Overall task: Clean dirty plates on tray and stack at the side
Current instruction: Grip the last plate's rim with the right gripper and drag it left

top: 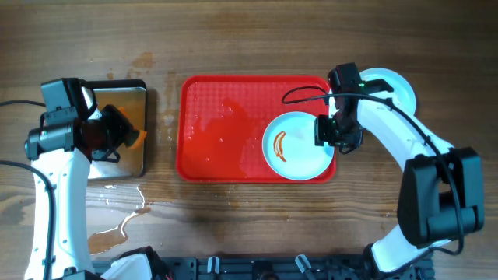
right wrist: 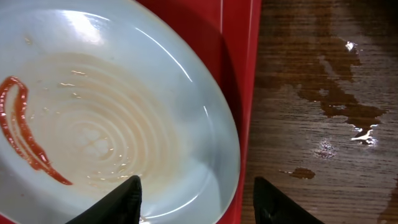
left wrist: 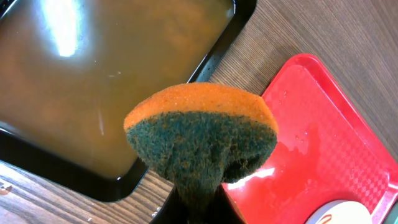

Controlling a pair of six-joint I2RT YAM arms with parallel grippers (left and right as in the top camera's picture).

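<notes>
A pale plate [top: 298,145] with an orange-brown sauce streak lies in the right part of the red tray [top: 222,128]. A second pale plate [top: 391,84] lies on the table right of the tray, partly hidden by the right arm. My right gripper [top: 330,131] is open over the streaked plate's right rim; in the right wrist view its fingers [right wrist: 196,199] straddle the plate [right wrist: 99,106] rim and the tray [right wrist: 245,74] edge. My left gripper [top: 124,132] is shut on an orange and green sponge [left wrist: 202,134] above the gap between the pan and the tray [left wrist: 323,143].
A black-rimmed metal pan [top: 134,97] holding brownish liquid [left wrist: 106,68] sits left of the tray. Water is spilled on the wood at the front left [top: 124,222] and right of the tray [right wrist: 336,93]. The tray's left part is wet.
</notes>
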